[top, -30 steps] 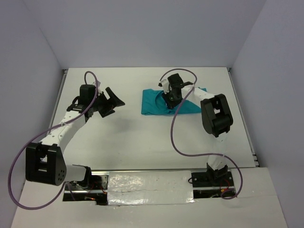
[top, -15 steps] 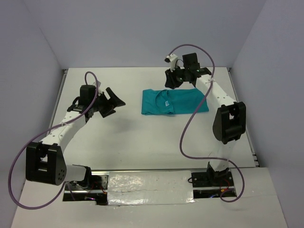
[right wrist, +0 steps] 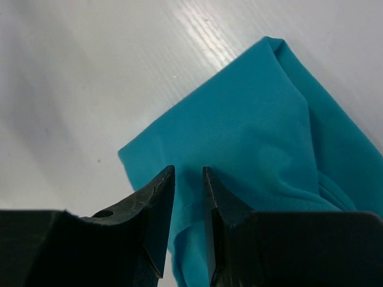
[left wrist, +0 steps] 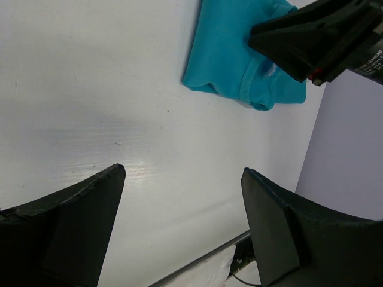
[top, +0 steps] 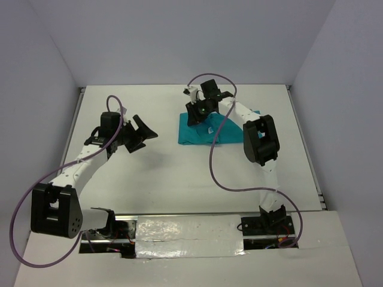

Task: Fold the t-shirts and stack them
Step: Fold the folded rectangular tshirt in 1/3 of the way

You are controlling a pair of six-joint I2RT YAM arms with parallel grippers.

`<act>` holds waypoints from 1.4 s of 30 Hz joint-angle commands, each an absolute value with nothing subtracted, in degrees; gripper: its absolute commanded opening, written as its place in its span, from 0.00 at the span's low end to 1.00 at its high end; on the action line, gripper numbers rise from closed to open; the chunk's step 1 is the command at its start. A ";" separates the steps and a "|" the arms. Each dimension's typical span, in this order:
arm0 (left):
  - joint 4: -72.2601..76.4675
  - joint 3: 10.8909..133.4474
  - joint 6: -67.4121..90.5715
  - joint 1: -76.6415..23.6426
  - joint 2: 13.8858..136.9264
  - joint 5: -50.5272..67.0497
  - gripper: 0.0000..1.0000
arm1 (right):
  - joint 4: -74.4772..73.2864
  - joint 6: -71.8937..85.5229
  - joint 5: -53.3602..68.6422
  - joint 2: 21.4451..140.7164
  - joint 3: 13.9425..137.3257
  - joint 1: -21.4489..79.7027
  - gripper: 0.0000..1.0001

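Cloth first: the teal t-shirt [top: 200,136] lies folded into a flat rectangle on the white worktop [top: 179,179], in the far half and a little right of centre. Its small white tag [top: 210,130] faces up.

Your right arm [top: 258,140] rises from its base at the near edge. Its dark elbow block sits over the shirt's right end, and from there the forearm reaches back to the left. That puts the right gripper [top: 192,112] above the shirt's far left corner, pointing down at it.

In the right wrist view its two fingers [right wrist: 152,221] stand close together with only a slim gap. Teal cloth shows through that gap, just inside the shirt's corner, and nothing looks pinched. You cannot tell from these views whether the tips touch the fabric.

Your left arm [top: 78,170] stretches forward and to the right from its base, low over the worktop, with the wrist turned toward the shirt. The left gripper [top: 142,128] is spread wide and holds nothing. It hangs over bare worktop, well apart from the shirt's left edge. In its wrist view the shirt's folded edge sits at the top of the picture, with the right gripper's dark finger over it.
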State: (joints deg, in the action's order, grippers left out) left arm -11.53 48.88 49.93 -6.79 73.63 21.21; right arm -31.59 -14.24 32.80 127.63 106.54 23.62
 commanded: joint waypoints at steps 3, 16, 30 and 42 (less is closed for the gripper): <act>-9.58 48.25 51.15 -6.42 71.72 22.06 0.92 | -31.55 -11.16 24.89 128.84 111.36 22.68 0.32; -9.23 49.39 50.80 -6.42 72.95 22.33 0.92 | -33.40 -13.53 17.23 125.16 104.16 16.26 0.32; -7.47 49.40 50.80 -6.42 73.30 23.82 0.92 | -34.37 -14.85 25.36 120.60 100.90 8.79 0.34; -5.19 49.05 49.75 -6.42 73.57 25.40 0.93 | -41.75 -16.53 25.32 104.16 94.50 -6.13 0.64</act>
